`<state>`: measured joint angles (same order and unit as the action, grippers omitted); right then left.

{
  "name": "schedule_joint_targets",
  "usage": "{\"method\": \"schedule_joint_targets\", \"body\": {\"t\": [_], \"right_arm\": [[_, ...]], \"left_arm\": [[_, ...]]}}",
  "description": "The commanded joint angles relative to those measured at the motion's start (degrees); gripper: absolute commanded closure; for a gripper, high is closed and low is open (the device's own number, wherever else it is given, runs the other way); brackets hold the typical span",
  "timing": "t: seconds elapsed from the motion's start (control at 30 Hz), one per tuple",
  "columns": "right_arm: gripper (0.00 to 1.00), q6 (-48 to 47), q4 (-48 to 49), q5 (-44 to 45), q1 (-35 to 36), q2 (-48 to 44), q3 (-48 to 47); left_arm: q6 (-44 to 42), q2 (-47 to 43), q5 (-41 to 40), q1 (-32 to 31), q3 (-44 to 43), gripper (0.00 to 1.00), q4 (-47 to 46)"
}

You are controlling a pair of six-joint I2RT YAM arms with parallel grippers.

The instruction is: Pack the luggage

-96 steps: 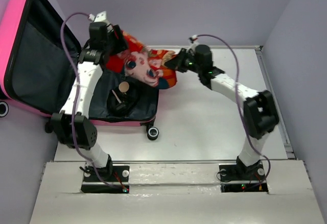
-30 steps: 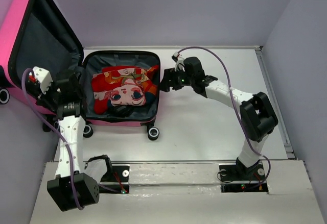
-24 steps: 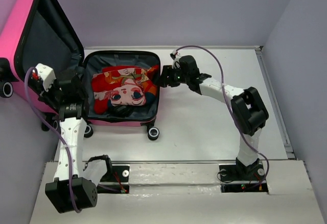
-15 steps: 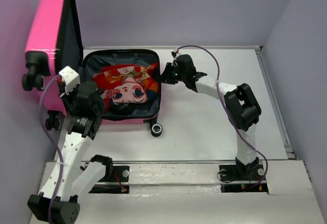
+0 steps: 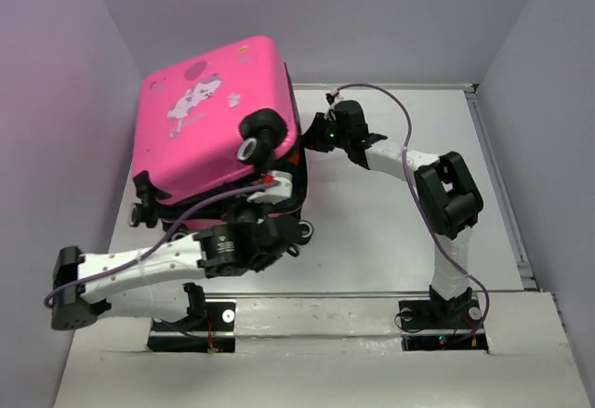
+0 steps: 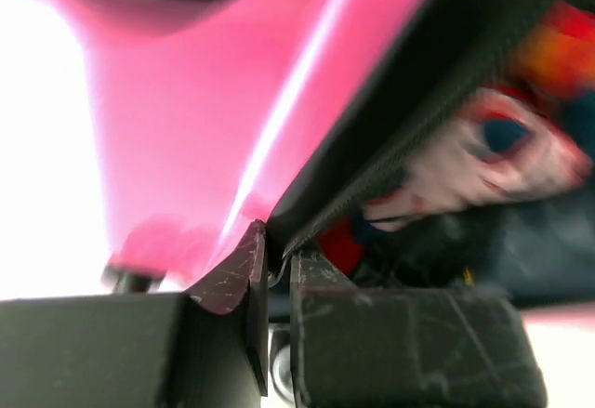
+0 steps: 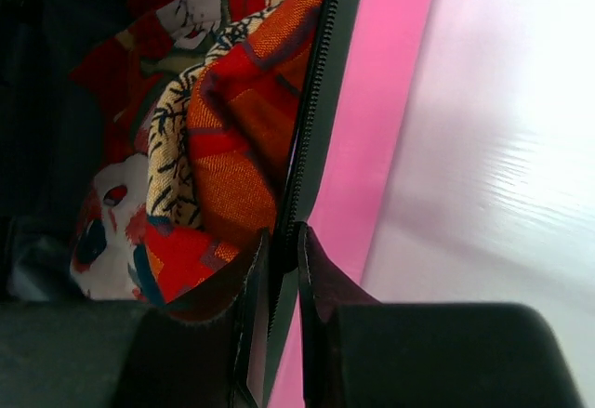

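jaws clamped on luggage (image 5: 209,125) trim, left gripper (image 6: 277,257) at lid, right gripper (image 7: 282,241) at base; lower evenly, cloth (image 7: 251,101) beside right jaws tucked in.

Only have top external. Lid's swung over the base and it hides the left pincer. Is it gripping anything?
Observer: Yes. The left wrist view shows the left pincer pinched on the black zipper trim at the luggage edge.
Operator: Right one?
Observer: The right pincer is clamped across the trim on the base half.
Operator: Fully shut?
Observer: No. The halves are ajar, and the red floral cloth shows in the gap, bunched against the rim from inside.
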<state>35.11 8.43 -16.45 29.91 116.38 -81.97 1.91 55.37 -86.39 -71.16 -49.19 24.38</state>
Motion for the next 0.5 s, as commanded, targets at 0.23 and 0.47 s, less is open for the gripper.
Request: {"method": "schedule_joint_targets", "body": {"t": [0.23, 0.47], "right_arm": [[0.40, -11.5, -7.2, -3.3, -13.0, -10.8, 10.2], [0.24, -15.0, -14.1, -5.1, -21.2, -15.1, 7.3]], "left_arm": [[1.8, 7.0, 20.8, -16.4, -18.3, 0.10, -33.9], [6.4, 7.6, 33.5, -5.2, -28.6, 0.08, -26.1]]}}
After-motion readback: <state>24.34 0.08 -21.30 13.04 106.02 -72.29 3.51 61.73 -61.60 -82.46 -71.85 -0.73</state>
